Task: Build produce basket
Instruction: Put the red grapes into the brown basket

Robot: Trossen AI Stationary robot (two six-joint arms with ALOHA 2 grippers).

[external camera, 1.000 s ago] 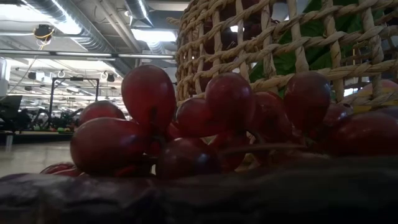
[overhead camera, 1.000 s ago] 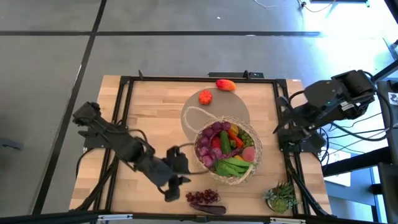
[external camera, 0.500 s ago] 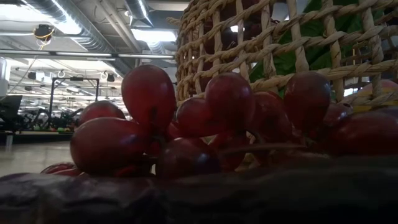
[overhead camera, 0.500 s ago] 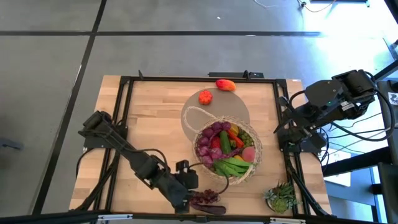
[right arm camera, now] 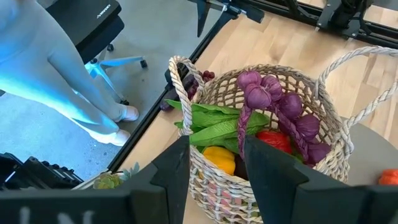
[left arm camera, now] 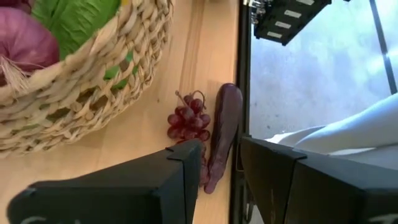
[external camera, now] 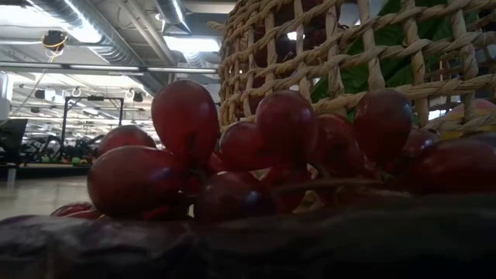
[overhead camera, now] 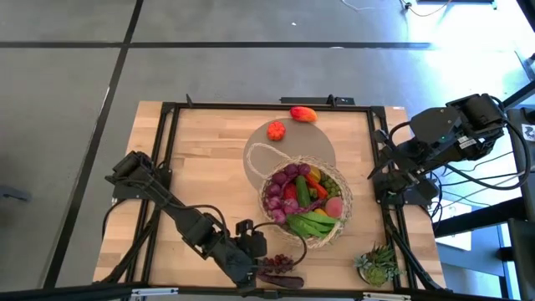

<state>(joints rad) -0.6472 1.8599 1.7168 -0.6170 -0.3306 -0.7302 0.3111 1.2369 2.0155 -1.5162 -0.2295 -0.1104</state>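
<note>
At the lower middle of the high view, my left hand point(overhead camera: 261, 266) is well above the tabletop point(overhead camera: 209, 167) beside the grapes point(overhead camera: 278, 264), with a dark purple eggplant point(overhead camera: 288, 281) lying just past them by the frame rail. From the left wrist view its fingers point(left arm camera: 180, 174) stand a narrow way apart, with nothing between them; the grapes point(left arm camera: 188, 119) and the eggplant point(left arm camera: 222, 130) lie ahead of the tips. I judge the step in hand to be the pick of one of these two stray pieces. The next move calls for easing down and forward so the fingers straddle the bunch, closing gently, then lifting over the rim into the basket point(overhead camera: 305, 201).

My right hand point(right arm camera: 214, 158) hangs to the right of the basket from the right edge of the high view, fingers part open and holding nothing.

That basket sits right of centre on a grey round mat point(overhead camera: 292, 142), already well filled: purple onions, green leaves, a yellow pepper and red pieces show in the right wrist view. Its loop handle point(overhead camera: 255, 159) points to the upper left. A tomato point(overhead camera: 276, 130) and an orange-red piece point(overhead camera: 303, 114) lie near the top edge, outside the basket, well apart from my left hand. A potted plant point(overhead camera: 378, 264) stands at the lower right.
</note>
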